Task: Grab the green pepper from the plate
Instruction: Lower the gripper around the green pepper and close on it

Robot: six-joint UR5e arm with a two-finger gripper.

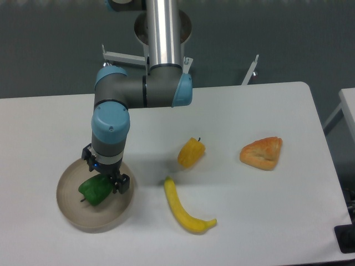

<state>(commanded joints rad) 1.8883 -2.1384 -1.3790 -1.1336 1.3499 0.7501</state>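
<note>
The green pepper (95,191) lies in the beige plate (71,213) at the front left of the table. My gripper (106,183) hangs straight down over the plate, right at the pepper's upper right side. Its fingers are mostly hidden behind the wrist and the pepper. I cannot tell whether they are closed on the pepper or only around it.
A yellow-orange pepper (191,153) sits near the table's middle. A banana (184,209) lies in front of it, close to the plate's right. A piece of bread (262,153) lies at the right. The table's front edge is just below the plate.
</note>
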